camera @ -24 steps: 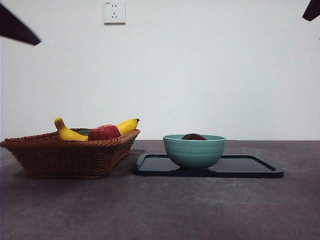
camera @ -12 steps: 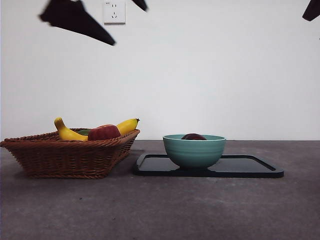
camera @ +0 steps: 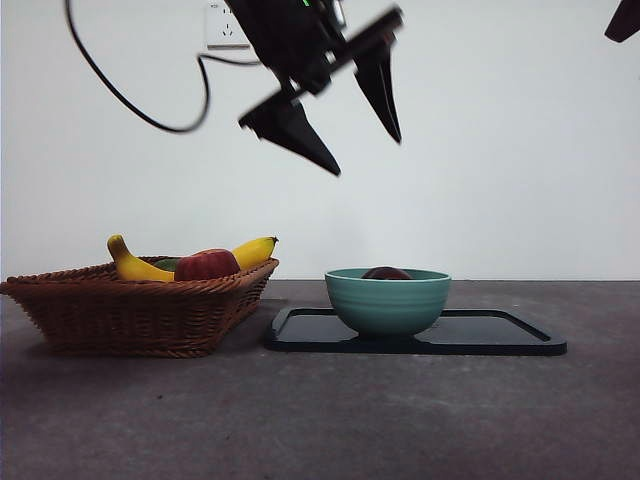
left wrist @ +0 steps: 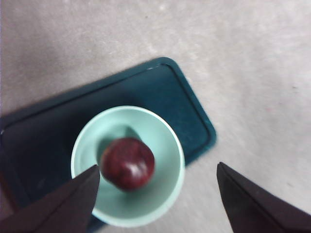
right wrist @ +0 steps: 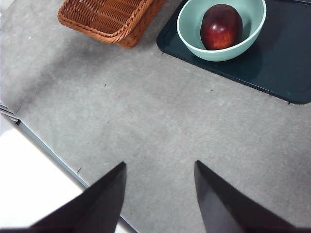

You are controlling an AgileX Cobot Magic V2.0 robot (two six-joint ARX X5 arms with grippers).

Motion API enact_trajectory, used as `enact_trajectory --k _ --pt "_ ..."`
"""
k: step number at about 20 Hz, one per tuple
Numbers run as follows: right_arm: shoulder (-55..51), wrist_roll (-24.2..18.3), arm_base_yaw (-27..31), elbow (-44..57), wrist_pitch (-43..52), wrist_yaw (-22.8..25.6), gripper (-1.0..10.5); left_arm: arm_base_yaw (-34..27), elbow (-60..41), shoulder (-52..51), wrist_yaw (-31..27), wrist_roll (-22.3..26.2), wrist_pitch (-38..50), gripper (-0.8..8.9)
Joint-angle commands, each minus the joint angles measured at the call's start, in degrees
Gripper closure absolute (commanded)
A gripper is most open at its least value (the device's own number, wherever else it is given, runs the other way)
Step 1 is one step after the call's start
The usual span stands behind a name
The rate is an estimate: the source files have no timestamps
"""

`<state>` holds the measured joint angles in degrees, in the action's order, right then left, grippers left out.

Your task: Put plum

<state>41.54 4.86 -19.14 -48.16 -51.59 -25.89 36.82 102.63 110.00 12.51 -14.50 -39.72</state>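
The plum (left wrist: pixel 128 163) lies inside a pale green bowl (left wrist: pixel 170 141), a little off the bowl's centre, dark maroon and glossy. In the front view only its top (camera: pixel 387 273) shows above the bowl's rim, in the lower middle of the frame. The bowl (camera: pixel 387 300) stands on a dark tray (camera: pixel 500 333) toward the tray's left end, and the tray lies flat on the grey bench (camera: pixel 320 420).

The left gripper (camera: pixel 365 130) hangs in the upper middle of the front view, high above the bowl and well apart from the plum, with its two black jaws spread wide and nothing between them. A black cable (camera: pixel 130 105) loops from the arm across the upper left of the frame. In the left wrist view the gripper (left wrist: pixel 158 182) looks down at a slant on the bowl: the plum sits between the jaw tips, closer to one jaw than to the other, and far below them.

The right gripper (right wrist: pixel 159 170) waits with its jaws parted and empty over bare bench; in its view the plum (right wrist: pixel 221 26) and bowl (right wrist: pixel 194 39) are at the upper right, far from the jaws.

At the lower left of the front view a wicker basket (camera: pixel 130 310) holds a banana (camera: pixel 135 265) and a red apple (camera: pixel 207 265); it stands just beside the tray. A wall socket (camera: pixel 222 30) shows at the top, partly behind the arm.
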Motion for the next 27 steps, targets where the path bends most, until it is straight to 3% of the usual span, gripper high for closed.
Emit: enact_trajectory --k 1,10,27 --pt "0.2 0.5 -0.3 -0.3 0.5 0.0 7.2 1.0 3.6 5.0 -1.0 0.0 0.1 4.42" --pt "0.2 0.5 -0.3 -0.3 0.5 0.0 7.2 2.5 5.1 14.7 -5.3 0.3 0.8 4.39" --pt "0.3 0.5 -0.3 -0.3 1.0 0.0 7.2 4.1 5.1 17.5 -7.3 3.0 1.4 4.45"
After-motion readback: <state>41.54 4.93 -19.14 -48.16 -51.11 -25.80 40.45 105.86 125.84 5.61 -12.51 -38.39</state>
